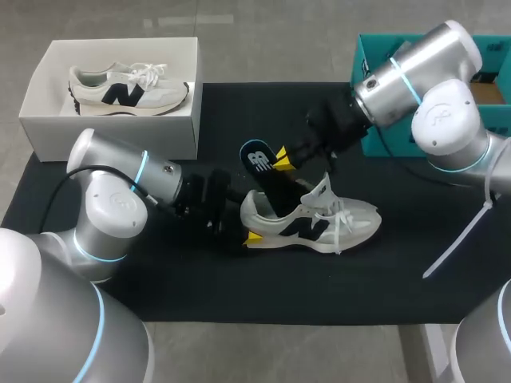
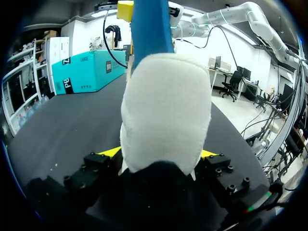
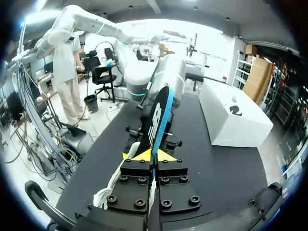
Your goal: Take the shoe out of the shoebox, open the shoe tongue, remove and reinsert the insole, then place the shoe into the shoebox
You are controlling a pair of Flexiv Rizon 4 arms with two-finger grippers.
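Insole [image 1: 267, 179] is the item in hand.

Head view: the right gripper [image 1: 282, 158] is pinched on the insole's upper end. The lower end sits inside the shoe [image 1: 315, 223], so the insole's long axis slants down from that claw into the shoe's opening. The left gripper [image 1: 247, 227] is at the shoe's heel, with the toe pointing away from it. The white shoebox [image 1: 48, 120] stands well apart from both claws.

Left wrist view: the shoe's [image 2: 166, 110] heel fills the left gripper [image 2: 159, 154], a yellow tip against each side. The fingers are wide apart and clamped on it.

Right wrist view: the right gripper's [image 3: 151, 155] fingers are almost together, with the insole [image 3: 158, 115] edge-on between them and running straight ahead.

Judgement: the right claw does the work, and its travel should follow that slant.
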